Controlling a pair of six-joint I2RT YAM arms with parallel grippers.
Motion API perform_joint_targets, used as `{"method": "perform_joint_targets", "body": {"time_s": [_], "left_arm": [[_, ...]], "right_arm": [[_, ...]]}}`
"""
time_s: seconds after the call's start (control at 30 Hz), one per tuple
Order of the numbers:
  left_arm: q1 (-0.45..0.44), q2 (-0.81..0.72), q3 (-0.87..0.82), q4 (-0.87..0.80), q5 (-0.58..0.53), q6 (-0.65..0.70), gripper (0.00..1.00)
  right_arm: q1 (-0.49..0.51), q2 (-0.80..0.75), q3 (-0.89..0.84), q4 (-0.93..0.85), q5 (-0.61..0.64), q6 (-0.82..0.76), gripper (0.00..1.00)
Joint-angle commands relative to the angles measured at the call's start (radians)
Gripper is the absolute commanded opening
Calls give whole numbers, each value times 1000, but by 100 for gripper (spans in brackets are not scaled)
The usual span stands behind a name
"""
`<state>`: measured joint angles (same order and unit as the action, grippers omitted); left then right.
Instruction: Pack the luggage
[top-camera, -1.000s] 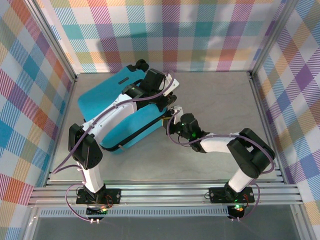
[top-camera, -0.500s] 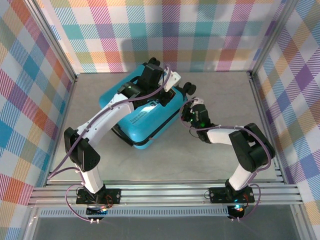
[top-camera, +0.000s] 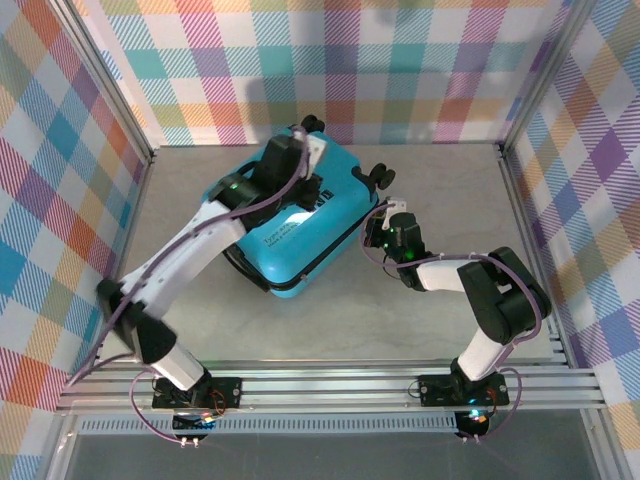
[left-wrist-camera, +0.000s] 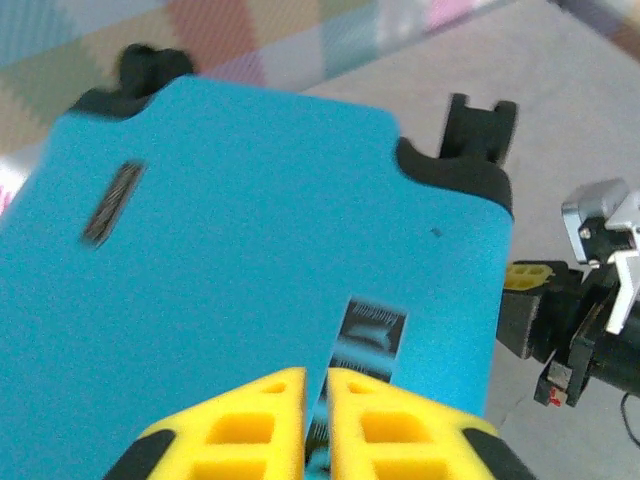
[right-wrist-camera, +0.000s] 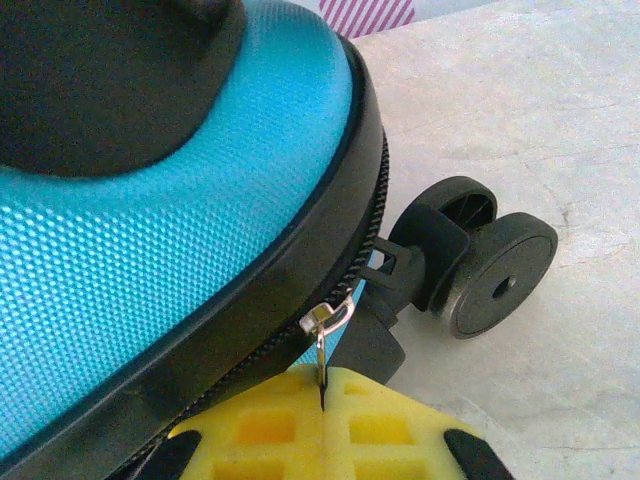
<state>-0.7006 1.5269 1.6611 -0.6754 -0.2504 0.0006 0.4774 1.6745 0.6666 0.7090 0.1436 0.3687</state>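
Plaid walls (top-camera: 400, 60), grey table (top-camera: 450, 190); right jaws pinch luggage's (top-camera: 300, 245) zipper pull (right-wrist-camera: 322, 345).

We see the luggage (top-camera: 300, 225) with a turquoise-blue shell that looks finely dimpled up close. A black zipper band (right-wrist-camera: 250, 335) edges it, and its wheels (right-wrist-camera: 497, 275) are black. A silver zipper pull (right-wrist-camera: 325, 322) glints against the band. The left gripper (left-wrist-camera: 317, 380) and the right gripper (right-wrist-camera: 325, 405) both have bright yellow jaws. The left arm (top-camera: 185, 255) and right arm (top-camera: 445, 275) are white and black. The tabletop (top-camera: 450, 190) is mottled pale grey. The walls (top-camera: 420, 70) wear a pastel plaid of teal, orange, purple and yellow.
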Motion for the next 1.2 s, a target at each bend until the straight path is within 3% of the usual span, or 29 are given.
{"method": "perform_joint_targets", "body": {"time_s": [0.0, 0.13, 0.2, 0.37, 0.5, 0.63, 0.73, 0.87, 1.03, 1.17], "left_arm": [[-15, -146, -136, -24, -133, -245, 18], [-15, -191, -209, -141, -235, -366, 18], [-15, -221, -263, -150, -232, -407, 18], [-31, -281, -331, -54, -109, -429, 26], [-79, -248, -358, 48, 11, -450, 26], [-159, -178, -388, 147, 103, -456, 19], [-193, -145, -403, 197, 154, -467, 17], [-215, -80, -409, 173, 111, -493, 16], [-215, -28, -404, 66, -52, -540, 12], [-209, -31, -424, 25, -113, -553, 11]], "right_arm": [[21, -43, -3, -12, -107, -26, 0], [42, -83, -27, -15, -99, -22, 0], [52, -105, -39, -21, -95, -28, 0], [121, -153, -79, -21, -65, -26, 0], [195, -164, -96, -25, -21, -29, 0], [181, -158, -87, -71, 56, -13, 0], [118, -151, -61, -150, 55, -7, 0], [29, -146, -28, -190, 56, -28, 0], [-49, -87, 34, -192, 17, -75, 0], [-96, -9, 85, -161, -10, -89, 0]]}}
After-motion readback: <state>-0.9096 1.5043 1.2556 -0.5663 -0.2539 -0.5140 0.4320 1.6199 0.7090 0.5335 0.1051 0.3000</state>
